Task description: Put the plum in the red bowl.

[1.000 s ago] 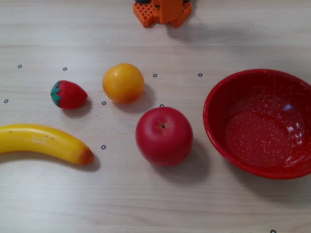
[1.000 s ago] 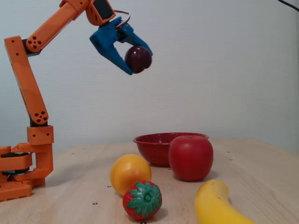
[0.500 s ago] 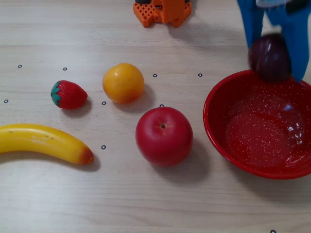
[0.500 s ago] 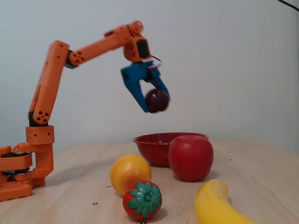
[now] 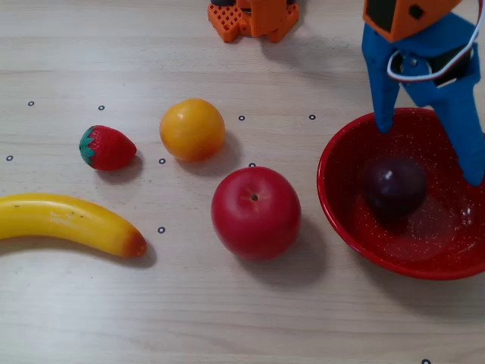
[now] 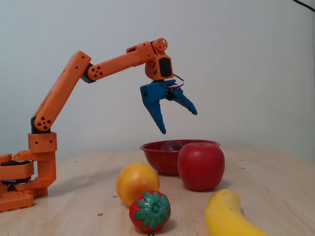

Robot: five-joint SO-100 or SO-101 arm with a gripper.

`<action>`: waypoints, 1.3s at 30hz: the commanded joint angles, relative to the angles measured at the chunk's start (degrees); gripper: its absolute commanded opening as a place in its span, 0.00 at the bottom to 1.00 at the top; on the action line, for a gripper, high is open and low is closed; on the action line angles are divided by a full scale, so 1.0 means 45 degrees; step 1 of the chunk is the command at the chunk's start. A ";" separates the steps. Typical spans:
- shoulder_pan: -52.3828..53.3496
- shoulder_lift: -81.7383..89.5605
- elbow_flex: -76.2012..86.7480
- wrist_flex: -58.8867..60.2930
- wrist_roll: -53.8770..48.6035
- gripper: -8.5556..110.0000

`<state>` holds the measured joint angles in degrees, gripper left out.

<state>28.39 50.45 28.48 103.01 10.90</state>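
Plum (image 5: 392,186) inside the red bowl (image 5: 341,220) at frame right, claw (image 5: 428,148) wide open, empty: job looks done.

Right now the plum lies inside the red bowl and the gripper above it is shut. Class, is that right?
Not quite. The plum does lie inside the red bowl, but the gripper above it is open, fingers spread wide apart and empty, as both fixed views show.
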 commanded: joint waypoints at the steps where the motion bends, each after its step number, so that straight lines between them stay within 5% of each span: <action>1: -0.0215 0.0664 -0.1445 0.1895 0.0039 0.54; 4: -0.0215 0.0996 -0.1816 0.1895 -0.0312 0.53; 15: -0.1309 0.4199 -0.3027 0.1895 -0.0586 0.08; 25: -0.4023 0.8281 0.1328 0.1035 -0.1016 0.07; 39: -0.7246 1.7461 1.6152 -0.5859 -0.0059 0.07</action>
<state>-3.25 122.70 97.56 79.80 8.70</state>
